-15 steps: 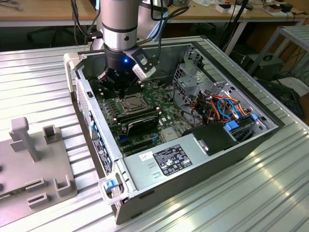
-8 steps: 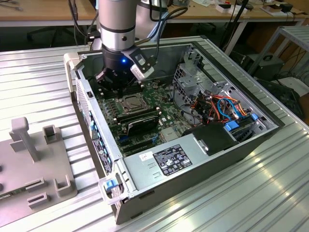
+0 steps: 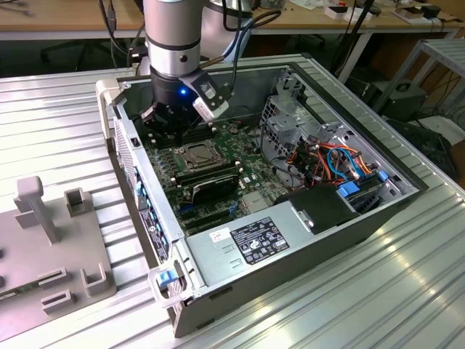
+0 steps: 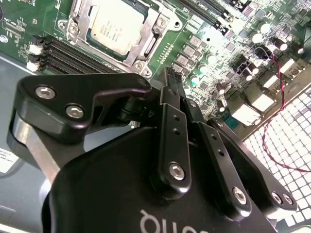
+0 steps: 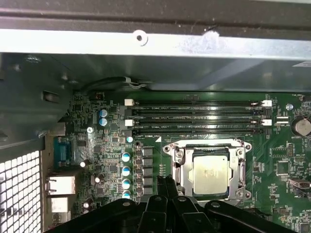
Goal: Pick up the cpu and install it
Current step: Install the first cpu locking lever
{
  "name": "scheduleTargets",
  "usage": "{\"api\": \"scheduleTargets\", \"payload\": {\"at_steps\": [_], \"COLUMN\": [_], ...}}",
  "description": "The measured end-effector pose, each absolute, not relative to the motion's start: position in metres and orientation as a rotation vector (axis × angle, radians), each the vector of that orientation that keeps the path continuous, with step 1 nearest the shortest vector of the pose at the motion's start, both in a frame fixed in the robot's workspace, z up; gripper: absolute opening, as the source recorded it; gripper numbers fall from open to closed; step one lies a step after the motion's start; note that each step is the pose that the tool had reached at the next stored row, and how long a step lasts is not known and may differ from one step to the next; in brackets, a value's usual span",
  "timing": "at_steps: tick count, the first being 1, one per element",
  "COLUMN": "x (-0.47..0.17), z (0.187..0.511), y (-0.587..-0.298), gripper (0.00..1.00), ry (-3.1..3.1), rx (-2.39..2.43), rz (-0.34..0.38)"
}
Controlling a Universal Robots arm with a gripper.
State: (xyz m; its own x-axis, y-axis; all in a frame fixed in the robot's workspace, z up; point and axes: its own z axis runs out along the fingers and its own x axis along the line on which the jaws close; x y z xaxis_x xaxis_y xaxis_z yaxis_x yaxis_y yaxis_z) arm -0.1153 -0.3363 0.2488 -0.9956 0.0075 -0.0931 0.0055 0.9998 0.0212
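- We find the gripper (image 5: pixel 167 182) with its two fingers pressed tip to tip and nothing between them; both wrist views show the same closed pair
- The tips hang low over the green motherboard (image 5: pixel 109 155), close beside the socket frame (image 5: pixel 177 162) but not above it
- The cpu (image 5: pixel 210 169) lies flat inside that frame, silver top up, apart from the jaws; in the exterior view it sits toward the exterior view's right of the gripper
- It looks nearly square, so we judge no long axis matters; its edges run parallel to the memory slots (image 5: pixel 194 112) just beyond the frame
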Motion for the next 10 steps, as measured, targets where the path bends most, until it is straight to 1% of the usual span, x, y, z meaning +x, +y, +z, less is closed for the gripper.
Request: {"api": "scheduleTargets", "payload": {"at_steps": [10], "x": [-0.1158], "z": [0.2553], "y": [-0.3318], "gripper": [0.11], "ry": [3.044], "rx": [0.011], "rz": [0.037]}}
